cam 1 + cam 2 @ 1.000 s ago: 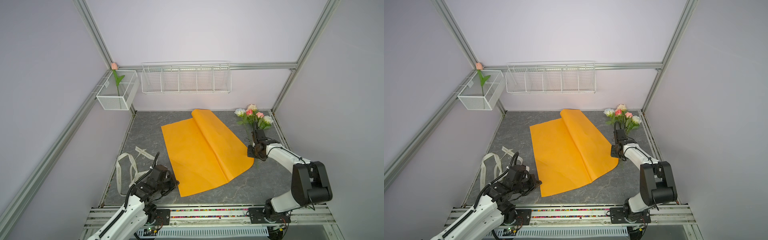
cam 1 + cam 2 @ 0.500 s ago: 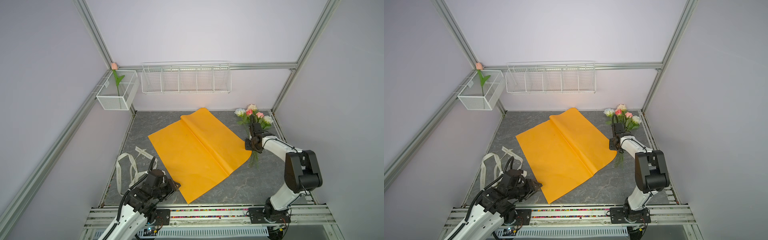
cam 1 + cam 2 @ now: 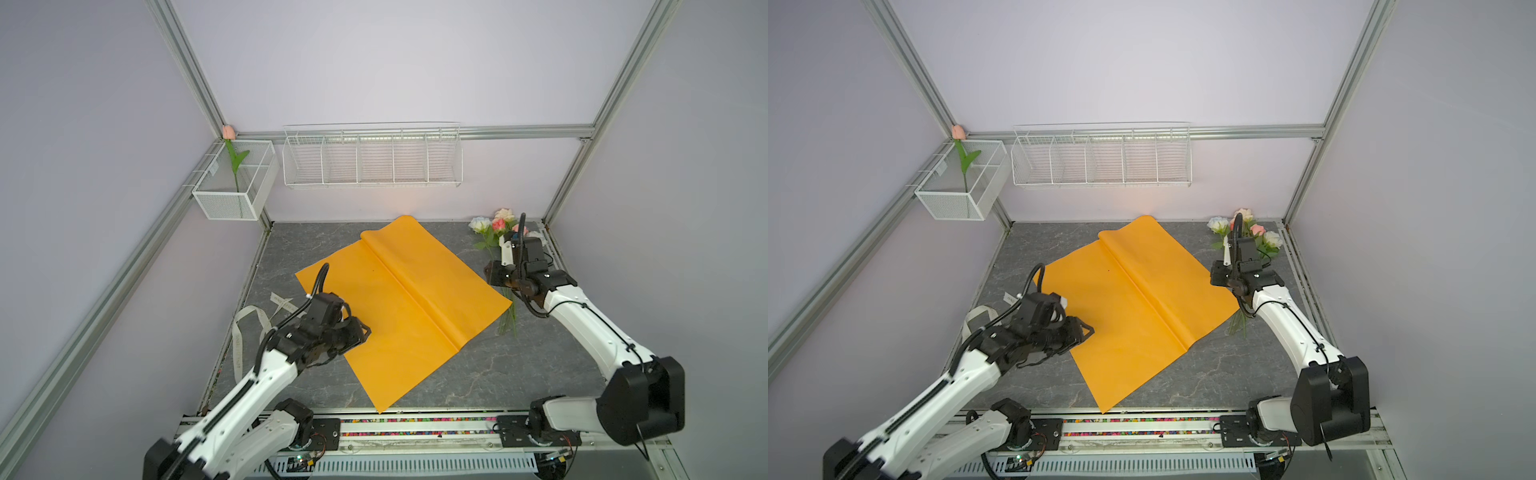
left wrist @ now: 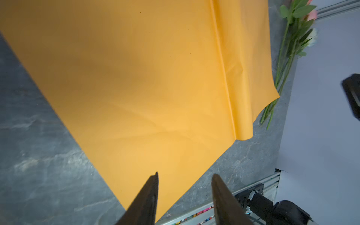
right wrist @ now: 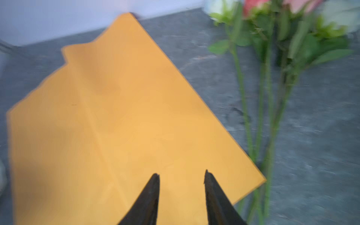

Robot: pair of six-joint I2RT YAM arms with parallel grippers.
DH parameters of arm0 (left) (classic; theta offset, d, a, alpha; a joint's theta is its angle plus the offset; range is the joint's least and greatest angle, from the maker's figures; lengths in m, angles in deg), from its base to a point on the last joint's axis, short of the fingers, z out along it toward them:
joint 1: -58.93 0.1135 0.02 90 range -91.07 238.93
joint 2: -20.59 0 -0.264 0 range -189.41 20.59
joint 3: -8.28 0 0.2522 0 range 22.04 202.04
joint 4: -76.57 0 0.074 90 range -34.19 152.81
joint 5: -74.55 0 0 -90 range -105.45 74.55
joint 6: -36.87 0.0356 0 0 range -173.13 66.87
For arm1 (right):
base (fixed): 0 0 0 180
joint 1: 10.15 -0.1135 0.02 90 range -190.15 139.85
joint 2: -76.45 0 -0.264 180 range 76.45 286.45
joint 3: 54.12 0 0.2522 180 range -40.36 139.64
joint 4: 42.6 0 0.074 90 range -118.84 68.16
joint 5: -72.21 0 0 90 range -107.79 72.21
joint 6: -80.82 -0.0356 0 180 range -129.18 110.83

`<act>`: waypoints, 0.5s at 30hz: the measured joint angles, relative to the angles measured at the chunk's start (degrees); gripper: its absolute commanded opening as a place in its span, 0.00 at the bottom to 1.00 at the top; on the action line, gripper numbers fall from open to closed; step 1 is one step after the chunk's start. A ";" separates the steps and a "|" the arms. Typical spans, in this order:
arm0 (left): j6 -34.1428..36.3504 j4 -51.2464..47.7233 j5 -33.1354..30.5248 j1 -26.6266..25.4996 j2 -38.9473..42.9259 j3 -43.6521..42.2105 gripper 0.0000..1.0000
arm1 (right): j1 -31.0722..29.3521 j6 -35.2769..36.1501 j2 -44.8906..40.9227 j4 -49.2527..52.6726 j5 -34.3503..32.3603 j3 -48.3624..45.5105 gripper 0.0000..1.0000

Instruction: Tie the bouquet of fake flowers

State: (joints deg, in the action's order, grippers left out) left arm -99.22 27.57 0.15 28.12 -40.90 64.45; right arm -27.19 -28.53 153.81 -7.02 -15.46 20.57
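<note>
Far left: ribbon [image 3: 237, 349], clear of the orange wrapping paper [image 3: 407, 299]. Next, left gripper [image 4: 185, 174]: fingers partly apart, empty, over the paper's edge. Then right gripper [image 5: 182, 173]: same narrow gap, nothing held, above the right corner. By the right wall: bouquet [image 3: 498, 224], stems under that corner. Risk: lifting stems drags the loose sheet askew. Right wrist view shows the overlap; top views have the right arm [image 3: 582, 320] across it.

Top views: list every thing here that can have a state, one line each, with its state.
orange wrapping paper: spread flat, creased, unheld.
bouquet of fake flowers: lying untied beside the paper, stem ends under its corner.
ribbon: lying loose, unused.
pink tulip: upright in the mesh basket.
left gripper: open, empty.
right gripper: open, empty.
</note>
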 measured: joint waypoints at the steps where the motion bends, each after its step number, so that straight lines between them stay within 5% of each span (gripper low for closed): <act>1: 1.01 0.68 0.26 0.00 -3.82 1.46 0.37 | -2.16 -0.96 0.81 -1.25 1.64 0.02 0.30; 6: 6.45 5.07 0.72 0.00 -21.70 9.46 0.36 | -13.84 -5.29 14.10 -5.07 7.19 2.86 0.26; 15: 7.04 11.43 1.84 -0.02 -26.14 4.79 0.36 | -17.11 -8.13 33.48 -4.24 7.93 14.43 0.25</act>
State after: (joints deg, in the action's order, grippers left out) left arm -92.18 39.00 1.98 28.10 -67.04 69.24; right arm -44.30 -36.66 187.29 -11.26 -7.53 34.99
